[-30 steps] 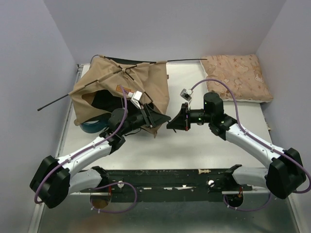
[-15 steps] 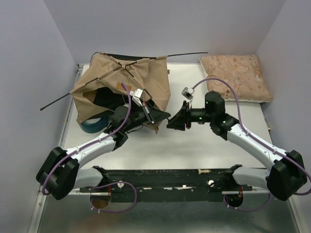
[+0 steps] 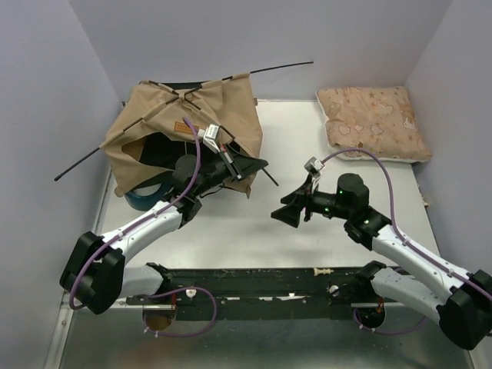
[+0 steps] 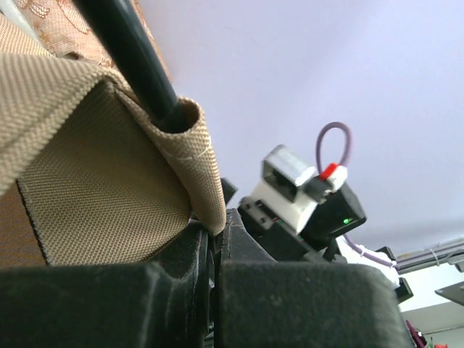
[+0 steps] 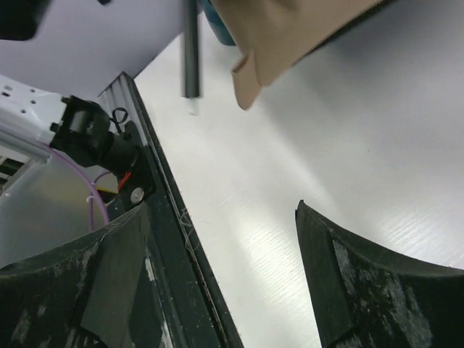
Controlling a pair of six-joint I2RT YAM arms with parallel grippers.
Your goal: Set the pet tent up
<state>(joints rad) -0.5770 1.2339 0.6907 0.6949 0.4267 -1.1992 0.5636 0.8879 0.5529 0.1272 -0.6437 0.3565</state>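
Observation:
The pet tent [image 3: 196,115] is a tan fabric heap at the far left, with an orange-brown label [image 3: 182,127] and thin black poles [image 3: 277,68] sticking out past its edges. My left gripper [image 3: 258,164] is shut on the tent's near right corner. In the left wrist view the hem of the pole sleeve [image 4: 174,145] is pinched between the jaws [image 4: 215,230]. My right gripper [image 3: 283,214] stands open over bare table, to the right of that corner and apart from it. In the right wrist view the corner [image 5: 283,36] and a pole end [image 5: 191,58] lie beyond its empty fingers [image 5: 326,261].
A pink patterned cushion [image 3: 373,121] lies at the far right corner. A teal ring [image 3: 146,198] pokes out from under the tent's near left side. One pole tip [image 3: 60,177] overhangs the table's left edge. Walls close the left, back and right.
The right gripper has opened and drawn back toward the near right. The left gripper has shut on the tent's corner and carried it farther away; the tent has shifted toward the back.

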